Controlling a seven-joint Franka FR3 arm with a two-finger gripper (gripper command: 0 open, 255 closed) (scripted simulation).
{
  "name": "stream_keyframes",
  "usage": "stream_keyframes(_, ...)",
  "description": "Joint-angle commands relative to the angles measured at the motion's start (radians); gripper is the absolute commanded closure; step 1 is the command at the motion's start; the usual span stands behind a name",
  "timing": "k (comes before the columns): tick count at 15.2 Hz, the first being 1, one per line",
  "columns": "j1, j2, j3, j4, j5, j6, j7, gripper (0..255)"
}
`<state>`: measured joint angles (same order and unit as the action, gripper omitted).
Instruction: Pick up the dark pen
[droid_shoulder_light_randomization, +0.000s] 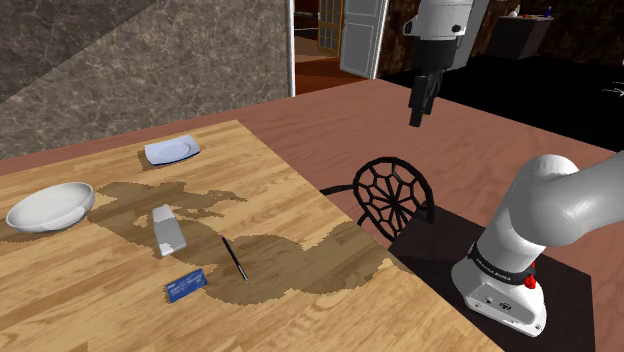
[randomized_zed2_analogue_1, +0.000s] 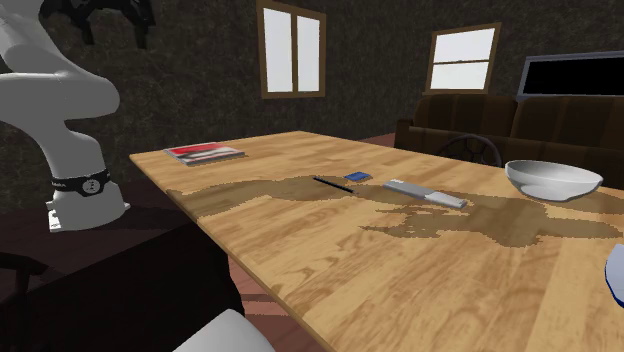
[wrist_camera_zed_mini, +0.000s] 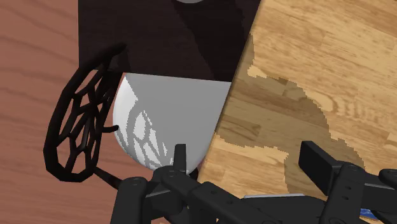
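My gripper (droid_shoulder_light_randomization: 417, 118) hung wide open. The dark pen (droid_shoulder_light_randomization: 234, 258) lay well below it; I needed to descend, straddling its shaft.

One wooden table (droid_shoulder_light_randomization: 280, 185) carries six loose things, one of each kind: one dark pen (droid_shoulder_light_randomization: 234, 259); in the shoulder view, one white bowl (droid_shoulder_light_randomization: 50, 205) at its nine o'clock and one pale square plate (droid_shoulder_light_randomization: 171, 151) at eleven; one grey remote (droid_shoulder_light_randomization: 168, 231); one blue card (droid_shoulder_light_randomization: 186, 286); one red-covered book (randomized_zed2_analogue_1: 204, 153). One black wire chair (droid_shoulder_light_randomization: 392, 195) at two o'clock. Two windows (randomized_zed2_analogue_1: 293, 48), one dark sofa (randomized_zed2_analogue_1: 440, 115)
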<state>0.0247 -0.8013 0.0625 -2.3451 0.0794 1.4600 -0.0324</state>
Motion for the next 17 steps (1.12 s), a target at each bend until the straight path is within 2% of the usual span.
stream_keyframes(1,0.0,0.0,0.0,0.0,0.0,0.0,0.0,0)
stream_keyframes(9,0.034,0.145,0.154,-0.041,0.108,0.174,0.167,0)
stream_keyframes(17,0.055,0.372,0.303,0.001,0.165,0.354,0.332,0)
